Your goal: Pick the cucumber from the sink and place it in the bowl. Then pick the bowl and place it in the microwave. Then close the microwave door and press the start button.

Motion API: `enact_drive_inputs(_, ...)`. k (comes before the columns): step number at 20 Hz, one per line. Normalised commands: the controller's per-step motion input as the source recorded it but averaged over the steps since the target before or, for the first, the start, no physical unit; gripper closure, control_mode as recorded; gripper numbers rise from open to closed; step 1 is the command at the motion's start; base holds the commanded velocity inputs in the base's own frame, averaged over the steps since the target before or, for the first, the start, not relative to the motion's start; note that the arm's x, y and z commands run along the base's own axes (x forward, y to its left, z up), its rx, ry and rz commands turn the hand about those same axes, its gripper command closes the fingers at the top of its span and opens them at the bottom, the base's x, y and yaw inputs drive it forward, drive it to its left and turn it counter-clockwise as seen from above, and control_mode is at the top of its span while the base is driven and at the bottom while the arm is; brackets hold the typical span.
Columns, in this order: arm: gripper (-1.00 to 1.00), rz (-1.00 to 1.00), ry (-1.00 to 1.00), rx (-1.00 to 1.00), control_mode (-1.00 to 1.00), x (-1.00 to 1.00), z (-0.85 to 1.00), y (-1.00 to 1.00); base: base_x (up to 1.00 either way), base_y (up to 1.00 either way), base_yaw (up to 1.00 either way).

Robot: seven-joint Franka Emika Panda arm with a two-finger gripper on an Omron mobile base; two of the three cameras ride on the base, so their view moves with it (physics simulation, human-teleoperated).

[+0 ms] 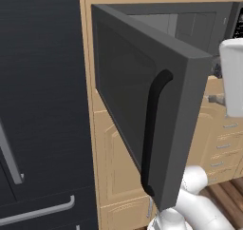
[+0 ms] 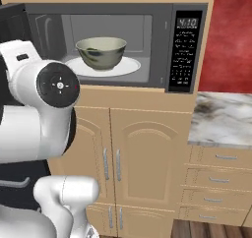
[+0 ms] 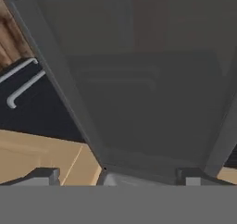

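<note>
Bowl inside the microwave, door hanging open.

You can see the bowl [image 2: 101, 52] sitting on the round white plate [image 2: 129, 66] inside the microwave [image 2: 160, 45] — upright, roughly centred on the plate, left of the black button panel [image 2: 185, 50]. Whether the cucumber lies in the bowl you cannot tell from these angles. The door [image 1: 142, 110] is swung well out from the cavity, its curved black handle [image 1: 153, 129] facing you in the left base view, with the tall black fridge [image 1: 42, 105] beside it. From the hand camera you look closely onto the door's dark window pane [image 3: 139, 89] — the two fingertips [image 3: 44, 176] stand well apart at the bottom, holding nothing.
</note>
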Motion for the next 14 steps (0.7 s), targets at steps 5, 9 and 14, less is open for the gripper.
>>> enact_drive_inputs(5,-1.0,0.36,-0.07,0.05,-1.0,-1.0,0.43,0.26,0.0,0.0,0.0)
enact_drive_inputs(9,-1.0,0.17,-0.08,0.01,-1.0,-1.0,0.21,0.01,0.0,0.0,0.0)
enact_drive_inputs(14,-1.0,0.06,-0.04,0.01,-1.0,-1.0,0.04,0.16,0.0,0.0,0.0)
